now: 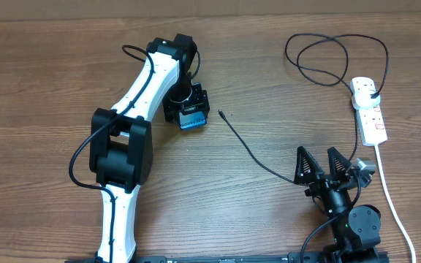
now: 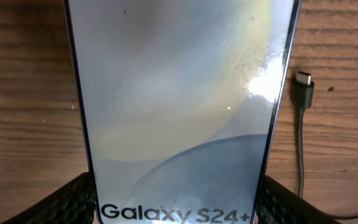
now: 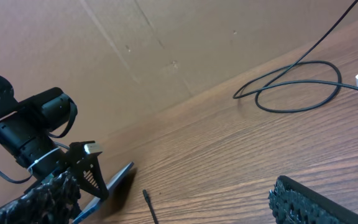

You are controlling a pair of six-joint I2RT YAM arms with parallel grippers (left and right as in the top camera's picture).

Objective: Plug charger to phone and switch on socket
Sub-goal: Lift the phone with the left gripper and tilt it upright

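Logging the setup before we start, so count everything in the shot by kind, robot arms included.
Phone: 1
Charger cable: 1
Power strip: 1
Robot arms: 2, left arm, right arm
Total: 5

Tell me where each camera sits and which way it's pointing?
Overhead: above the table, looking straight down; both claws show, left claw gripping the phone, right claw open.
Left wrist: behind the left claw, facing down onto the phone screen; its black fingers fill the bottom corners.
Right wrist: behind the right claw, looking low across the table toward the left claw; its own two fingers in the bottom corners.
Shared: all three show the charger tip near the phone.
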